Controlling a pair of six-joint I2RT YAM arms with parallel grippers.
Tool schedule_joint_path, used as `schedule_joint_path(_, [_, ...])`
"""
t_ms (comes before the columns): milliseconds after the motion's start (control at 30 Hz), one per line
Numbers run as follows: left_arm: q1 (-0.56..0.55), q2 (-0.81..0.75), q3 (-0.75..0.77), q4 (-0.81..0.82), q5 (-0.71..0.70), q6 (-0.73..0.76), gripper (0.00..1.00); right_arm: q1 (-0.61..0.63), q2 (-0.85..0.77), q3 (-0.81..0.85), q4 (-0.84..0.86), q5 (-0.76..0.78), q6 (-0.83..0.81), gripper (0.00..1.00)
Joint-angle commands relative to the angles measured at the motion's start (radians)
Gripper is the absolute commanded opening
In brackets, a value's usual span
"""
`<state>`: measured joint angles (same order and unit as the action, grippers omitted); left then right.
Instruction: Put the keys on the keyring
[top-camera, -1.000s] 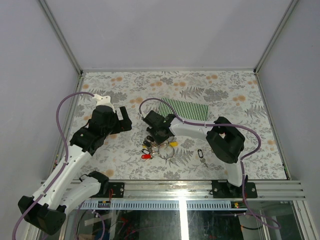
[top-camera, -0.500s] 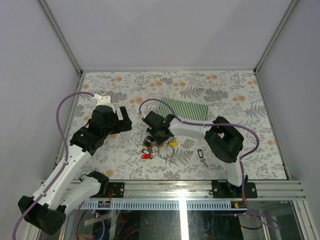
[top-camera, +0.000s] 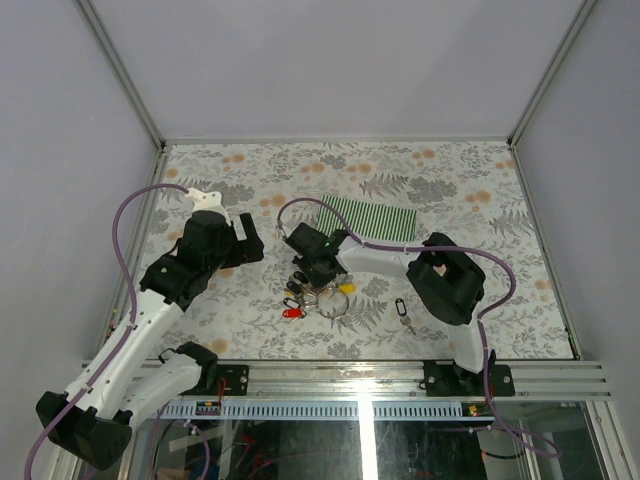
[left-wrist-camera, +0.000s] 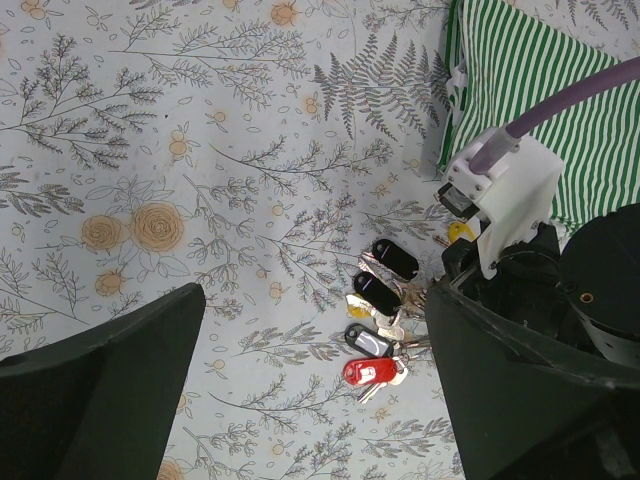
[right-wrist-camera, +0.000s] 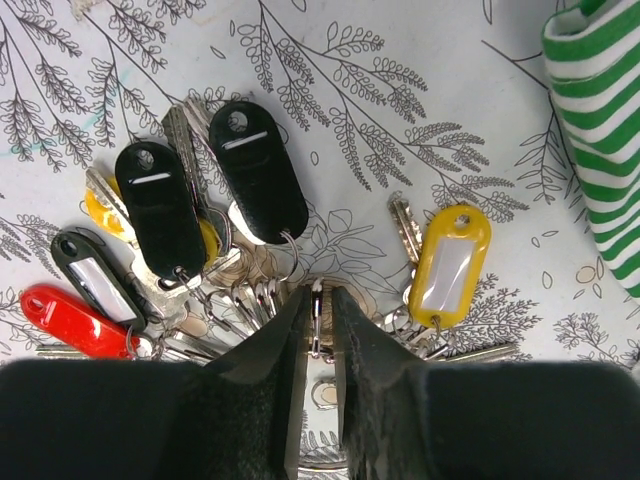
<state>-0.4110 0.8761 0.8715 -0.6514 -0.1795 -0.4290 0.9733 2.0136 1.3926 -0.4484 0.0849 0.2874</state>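
Zero reach needed from the right gripper (right-wrist-camera: 318, 300), set narrow astride the keyring (right-wrist-camera: 316, 322) wire at lower centre, wire running up-frame between the fingers, pinch unconfirmed, keys (right-wrist-camera: 160, 205) fanned upper left; left gripper (top-camera: 245, 242) wide open, well apart.

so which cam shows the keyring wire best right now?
Right wrist: the keyring wire stands close-up between the right gripper fingers, bunched keys fanned around. Top external shows only a tiny loop. Left wrist shows the tags; the ring itself is mostly hidden by the right arm.
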Motion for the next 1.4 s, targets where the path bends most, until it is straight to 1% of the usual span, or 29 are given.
schedule_joint_path(0, [0.006, -0.003, -0.009, 0.042, 0.011, 0.018, 0.94, -0.002, 0.031, 0.017, 0.014, -0.004, -0.006, 0.18])
schedule_joint_path(133, [0.006, -0.008, -0.011, 0.041, 0.000, 0.018, 0.95, -0.002, -0.008, -0.001, 0.038, 0.010, -0.009, 0.09])
schedule_joint_path(233, [0.007, -0.020, -0.009, 0.038, -0.020, 0.011, 1.00, -0.002, -0.061, -0.023, 0.070, 0.023, -0.023, 0.01])
schedule_joint_path(267, [0.006, -0.030, -0.010, 0.038, -0.030, 0.010, 1.00, -0.002, -0.083, -0.032, 0.083, 0.031, -0.029, 0.00])
schedule_joint_path(400, [0.005, -0.076, -0.018, 0.050, -0.063, -0.003, 1.00, -0.002, -0.162, -0.066, 0.120, 0.067, -0.069, 0.00])
schedule_joint_path(500, [0.008, -0.108, -0.030, 0.087, -0.039, -0.005, 1.00, -0.001, -0.216, -0.099, 0.156, 0.081, -0.092, 0.00])
schedule_joint_path(733, [0.008, -0.140, -0.025, 0.186, -0.021, 0.013, 1.00, -0.002, -0.362, -0.180, 0.264, 0.035, -0.142, 0.00])
schedule_joint_path(867, [0.008, -0.140, 0.012, 0.234, 0.023, 0.024, 1.00, -0.002, -0.484, -0.242, 0.367, -0.014, -0.154, 0.00])
schedule_joint_path(1000, [0.007, -0.105, 0.089, 0.231, 0.078, 0.025, 1.00, -0.002, -0.612, -0.295, 0.463, -0.039, -0.151, 0.00])
schedule_joint_path(1067, [0.007, -0.091, 0.124, 0.236, 0.127, 0.029, 1.00, -0.002, -0.671, -0.317, 0.504, -0.040, -0.139, 0.00])
schedule_joint_path(1133, [0.007, -0.091, 0.137, 0.274, 0.205, 0.036, 1.00, -0.001, -0.724, -0.325, 0.536, -0.041, -0.121, 0.00])
schedule_joint_path(1200, [0.007, -0.098, 0.138, 0.331, 0.276, 0.044, 1.00, -0.002, -0.765, -0.324, 0.557, -0.035, -0.099, 0.00])
schedule_joint_path(1267, [0.007, -0.096, 0.145, 0.387, 0.318, 0.039, 1.00, -0.002, -0.798, -0.314, 0.562, -0.009, -0.065, 0.00])
schedule_joint_path(1367, [0.005, -0.067, 0.186, 0.414, 0.367, 0.036, 0.97, -0.002, -0.843, -0.293, 0.559, 0.053, 0.009, 0.00])
